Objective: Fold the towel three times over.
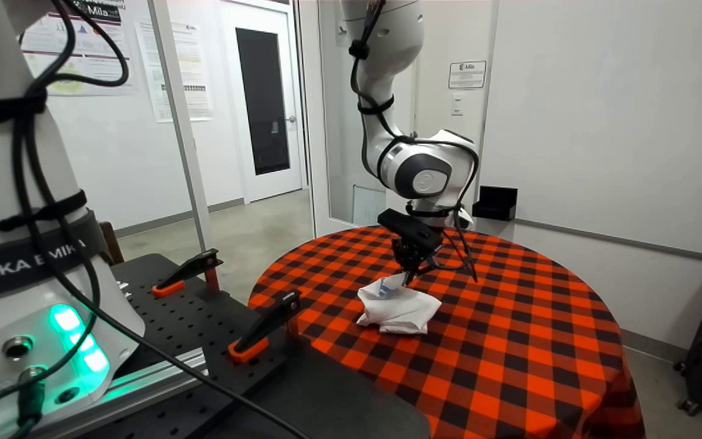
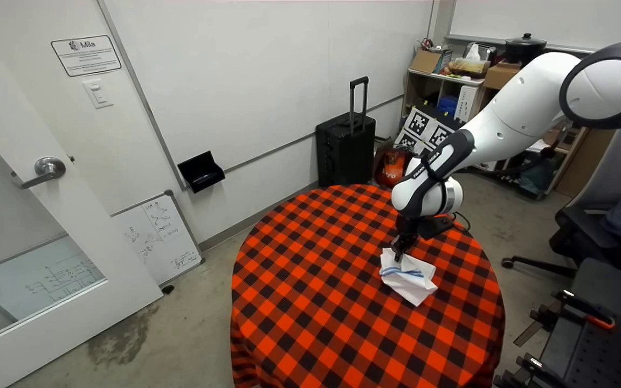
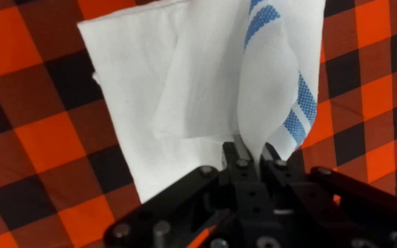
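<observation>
The jaws are pinching a bunch of the white towel [image 3: 202,86]; the rest is lying beneath them on the surface [image 2: 310,302]. With any sideways pull, loose layers could be sliding, spoiling the fold.

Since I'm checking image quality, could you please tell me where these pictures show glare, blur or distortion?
Wrist view: the towel is nearly washed out beside the gripper, whose nearest parts look blurred, while the blue stripes look crisp; in an exterior view, the green lights glare almost white; in an exterior view, the door slants, perhaps lens distortion or camera tilt.
</observation>
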Controlling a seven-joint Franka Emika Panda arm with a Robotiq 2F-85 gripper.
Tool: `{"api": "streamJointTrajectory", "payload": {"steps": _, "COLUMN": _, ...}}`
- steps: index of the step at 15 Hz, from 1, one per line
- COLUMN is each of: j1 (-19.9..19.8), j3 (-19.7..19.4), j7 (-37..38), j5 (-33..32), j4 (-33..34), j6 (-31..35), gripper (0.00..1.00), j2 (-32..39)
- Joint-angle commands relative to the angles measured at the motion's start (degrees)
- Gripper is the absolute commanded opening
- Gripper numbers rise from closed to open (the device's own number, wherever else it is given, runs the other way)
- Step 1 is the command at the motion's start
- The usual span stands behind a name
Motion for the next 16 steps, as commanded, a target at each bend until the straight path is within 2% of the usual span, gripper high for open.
{"api": "streamJointTrajectory", "payload": {"steps": 1, "j1": 2.9, "j3": -2.7, "j7": 5.2, "j5": -2.5, "j4": 0.1, "j6": 1.2, "gripper": 0.02, "j2": 0.1}}
{"api": "streamJointTrajectory", "payload": {"steps": 6, "j1": 5.7, "j3": -5.5, "j7": 10.6, "j5": -4.6, "j4": 0.1, "j6": 1.6, "gripper": 0.02, "j2": 0.2}}
{"api": "streamJointTrajectory", "payload": {"steps": 7, "j1": 6.8, "j3": -6.7, "j7": 12.4, "j5": -5.0, "j4": 0.1, "j6": 1.6, "gripper": 0.31, "j2": 0.1}}
{"api": "streamJointTrajectory", "payload": {"steps": 8, "j1": 7.1, "j3": -7.0, "j7": 13.1, "j5": -5.3, "j4": 0.1, "j6": 1.3, "gripper": 0.32, "j2": 0.1}}
{"api": "streamJointTrajectory", "payload": {"steps": 16, "j1": 9.8, "j3": -9.6, "j7": 17.5, "j5": -7.3, "j4": 0.2, "j6": 2.5, "gripper": 0.89, "j2": 0.4}}
